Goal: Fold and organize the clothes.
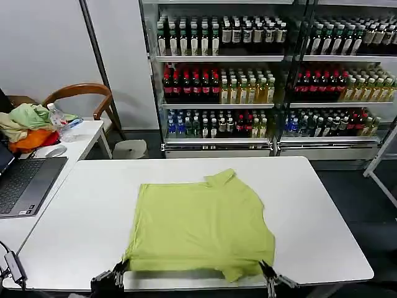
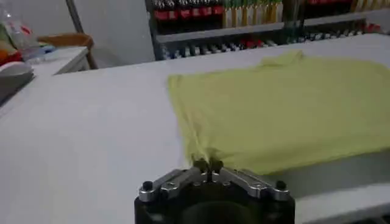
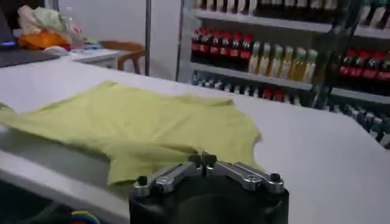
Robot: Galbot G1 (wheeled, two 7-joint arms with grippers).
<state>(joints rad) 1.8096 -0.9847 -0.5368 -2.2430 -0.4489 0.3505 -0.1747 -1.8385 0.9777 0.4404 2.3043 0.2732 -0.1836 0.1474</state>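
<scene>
The clothes are one lime yellow-green shirt [image 1: 198, 223] lying flat on the white table [image 1: 322, 205], collar toward the right side. Its near edge hangs slightly lifted along the table's front edge. My left gripper [image 1: 120, 268] is at the shirt's near left corner. In the left wrist view the left gripper [image 2: 207, 164] is shut, pinching that corner of the shirt [image 2: 280, 115]. My right gripper [image 1: 265, 270] is at the near right corner by the sleeve. In the right wrist view the right gripper [image 3: 206, 159] is shut with the shirt [image 3: 140, 119] gathered at its tips.
A side table to the left carries an open laptop [image 1: 22, 183] and a heap of pale green, beige and orange garments [image 1: 28, 124]. A wooden chair [image 1: 80, 93] stands behind it. Glass shelves of bottles [image 1: 217, 81] line the back wall. Bare tabletop lies on both sides of the shirt.
</scene>
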